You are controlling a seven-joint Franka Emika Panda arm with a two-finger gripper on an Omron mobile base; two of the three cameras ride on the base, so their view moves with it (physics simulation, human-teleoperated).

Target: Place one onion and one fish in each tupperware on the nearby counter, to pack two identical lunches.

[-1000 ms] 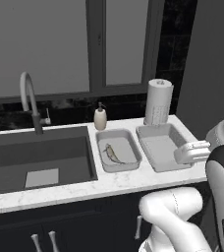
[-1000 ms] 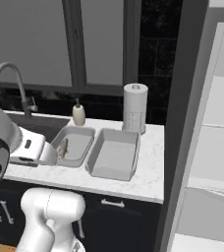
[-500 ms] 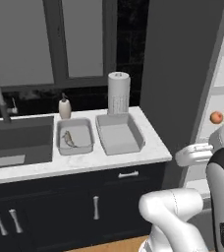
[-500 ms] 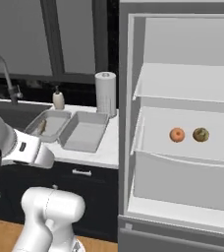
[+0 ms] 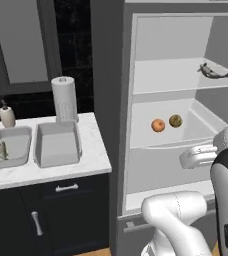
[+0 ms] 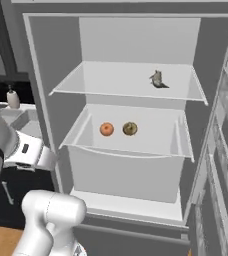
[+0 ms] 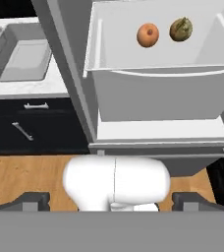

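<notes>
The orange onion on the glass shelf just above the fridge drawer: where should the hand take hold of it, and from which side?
Grip the orange onion across its widest middle, coming in over the open glass shelf just above the drawer. It is round, so any pair of opposite sides will do. The drawer's front wall is below the shelf and doesn't block a level approach. The olive onion lies apart beside it, probably leaving room for a finger.

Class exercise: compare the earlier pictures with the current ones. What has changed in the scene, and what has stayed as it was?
The base has swung right, from the sink to the open fridge, so the whole view shifted. Nothing was grasped or released: the gripper stays open and empty. One fish remains in the left tupperware; both onions sit untouched on the glass shelf just above the drawer.
</notes>
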